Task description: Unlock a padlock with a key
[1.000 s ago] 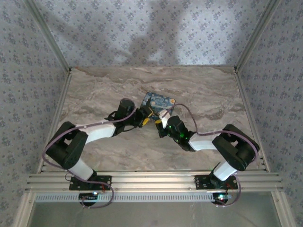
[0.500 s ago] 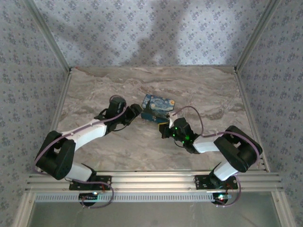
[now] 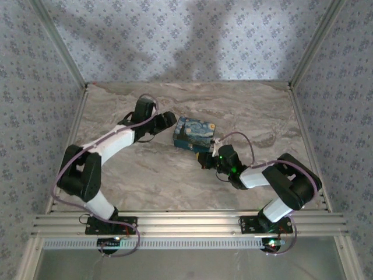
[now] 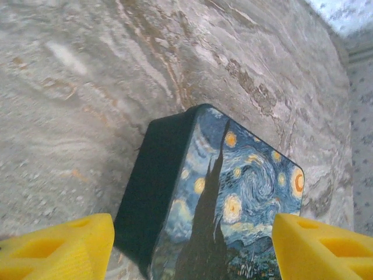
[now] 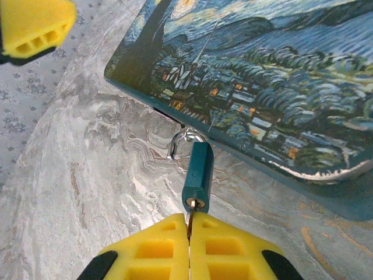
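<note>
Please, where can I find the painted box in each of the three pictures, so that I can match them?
Top external: the painted box lies near the table's middle.
Left wrist: the box sits at lower centre, one dark side wall facing left.
Right wrist: its lid spans the upper right, with the padlock just below its edge.
Shared landmark: the marbled tabletop beneath the box.

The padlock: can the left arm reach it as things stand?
Probably not directly: the painted box lies between the open left gripper and the padlock, and the right gripper, shut on the key, crowds it.
</note>
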{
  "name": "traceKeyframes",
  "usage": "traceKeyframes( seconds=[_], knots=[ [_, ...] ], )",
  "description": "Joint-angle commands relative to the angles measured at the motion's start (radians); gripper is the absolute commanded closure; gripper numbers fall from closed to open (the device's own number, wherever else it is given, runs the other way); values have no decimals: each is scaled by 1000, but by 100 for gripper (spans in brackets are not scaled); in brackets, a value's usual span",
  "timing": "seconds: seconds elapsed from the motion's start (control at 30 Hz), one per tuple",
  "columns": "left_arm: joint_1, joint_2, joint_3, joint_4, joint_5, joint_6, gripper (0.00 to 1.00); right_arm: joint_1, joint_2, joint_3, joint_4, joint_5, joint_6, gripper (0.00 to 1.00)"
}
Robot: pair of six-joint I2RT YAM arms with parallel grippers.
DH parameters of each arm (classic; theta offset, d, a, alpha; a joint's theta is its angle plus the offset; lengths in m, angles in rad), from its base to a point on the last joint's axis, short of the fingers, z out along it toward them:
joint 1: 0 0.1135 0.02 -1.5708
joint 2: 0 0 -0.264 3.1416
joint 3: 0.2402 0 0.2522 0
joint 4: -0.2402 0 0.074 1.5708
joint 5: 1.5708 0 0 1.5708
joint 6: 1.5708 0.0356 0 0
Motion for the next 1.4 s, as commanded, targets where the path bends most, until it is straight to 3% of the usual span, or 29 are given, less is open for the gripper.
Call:
traceKeyframes(
  seconds=[0.0,0.37,0.6,0.83,1.1,1.37],
  knots=[
    [-1,76,90,-71,79,85,28,-13,16,-17,-27,-8,21,91],
    [-21,267,245,-80,143,159,29,-18,36,-11,-35,-28,18,90],
    [-21,325,263,-99,117,156,32,-28,30,-16,-40,-34,18,87],
    [-21,309,192,-91,88,150,40,-57,-21,-21,-80,-63,-25,75],
    [-21,243,78,-60,69,123,42,-106,-62,1,-69,-171,-78,60],
    [-23,170,-28,-22,55,80,42,-159,-3,91,-69,-275,-93,57]
  ],
)
